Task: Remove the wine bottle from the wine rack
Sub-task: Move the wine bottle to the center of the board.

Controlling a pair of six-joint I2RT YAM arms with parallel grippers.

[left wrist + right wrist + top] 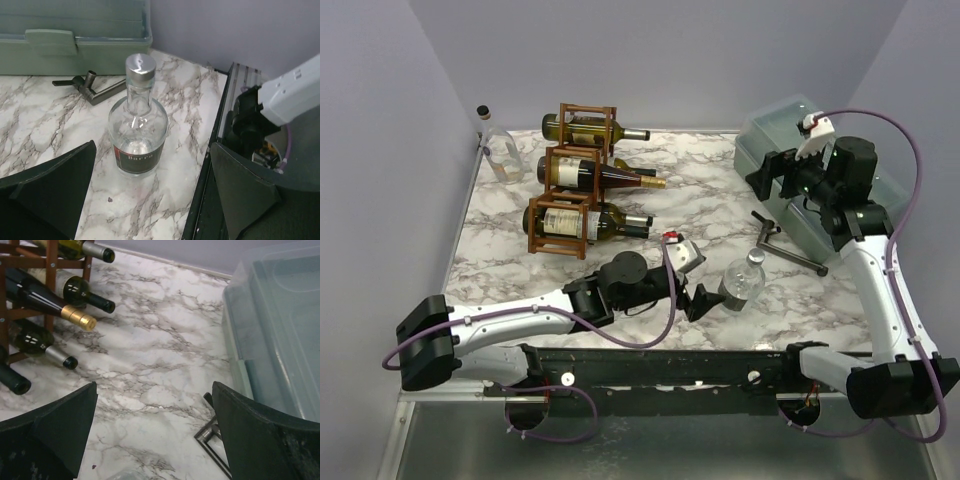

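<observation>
The reddish-brown wine rack [563, 205] stands at the back left, with dark wine bottles lying in its cells: a top one [600, 128], a gold-capped middle one [610, 177] and a bottom one [610, 222]. The right wrist view shows the rack [50, 275] and the gold-capped bottle [45, 299] at upper left. My left gripper [707, 299] is open and empty, raised above the table, right of the rack. It faces an upright clear bottle [138, 127]. My right gripper [772, 178] is open and empty, raised at the right, far from the rack.
The clear bottle [743, 279] stands at front centre. A metal T-shaped tool [788, 247] lies right of it. A translucent green lidded box [772, 128] fills the back right. Another clear bottle [501, 150] stands in the back left corner. The black rail [220, 135] borders the front.
</observation>
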